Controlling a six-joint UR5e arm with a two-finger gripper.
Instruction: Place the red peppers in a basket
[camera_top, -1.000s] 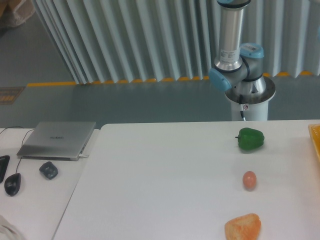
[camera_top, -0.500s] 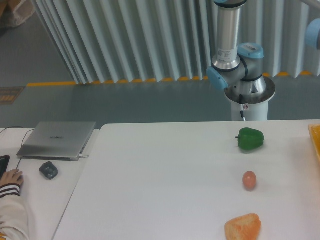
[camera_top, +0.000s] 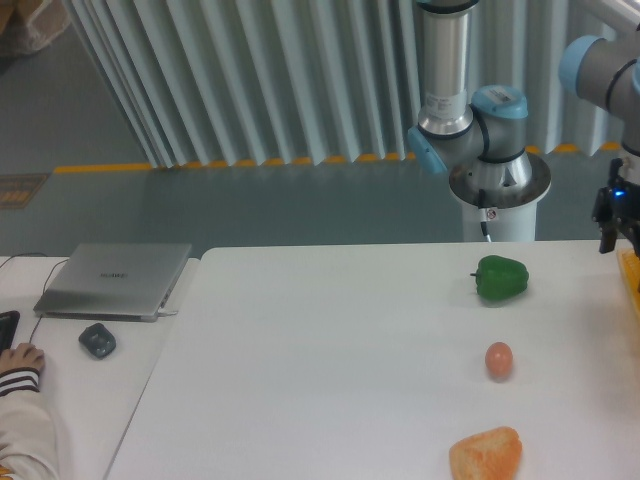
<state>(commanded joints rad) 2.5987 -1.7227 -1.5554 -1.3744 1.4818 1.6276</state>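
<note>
Setting: a ribbed grey wall and a floor with a yellow stripe lie behind a white table (camera_top: 330, 370). The pedestal of the UR5e arm (camera_top: 498, 190) stands just beyond the table's far edge.

On the table, in a loose column at the right, from far to near: a green bell pepper (camera_top: 501, 278), a small reddish-orange egg-shaped item (camera_top: 499, 360) with no visible stem, and a lumpy orange bread-like piece (camera_top: 487, 454). At the left are a closed laptop (camera_top: 115, 278) and a dark mouse (camera_top: 97, 340). A person's hand (camera_top: 20, 357) rests at the left edge.

Change: a second ago only the arm's shoulder, upright link and a bit of its wrist were in frame. Its wrist has since swung further in at the upper right. The dark gripper (camera_top: 611, 218) now hangs at the right border, just above the sliver of yellow-orange basket (camera_top: 632, 272). The three table items have not shifted.

Claw state: the fingers are cropped by the frame edge and too dark to resolve, so it cannot be told whether they are spread, clenched or carrying anything.

Task object: no red peppers can be made out anywhere in view, on the table or on the visible strip of basket.

Reading: since the gripper is swinging in from the right, this is probably a return or approach move. Because the pepper is hidden, that remains unconfirmed.
</note>
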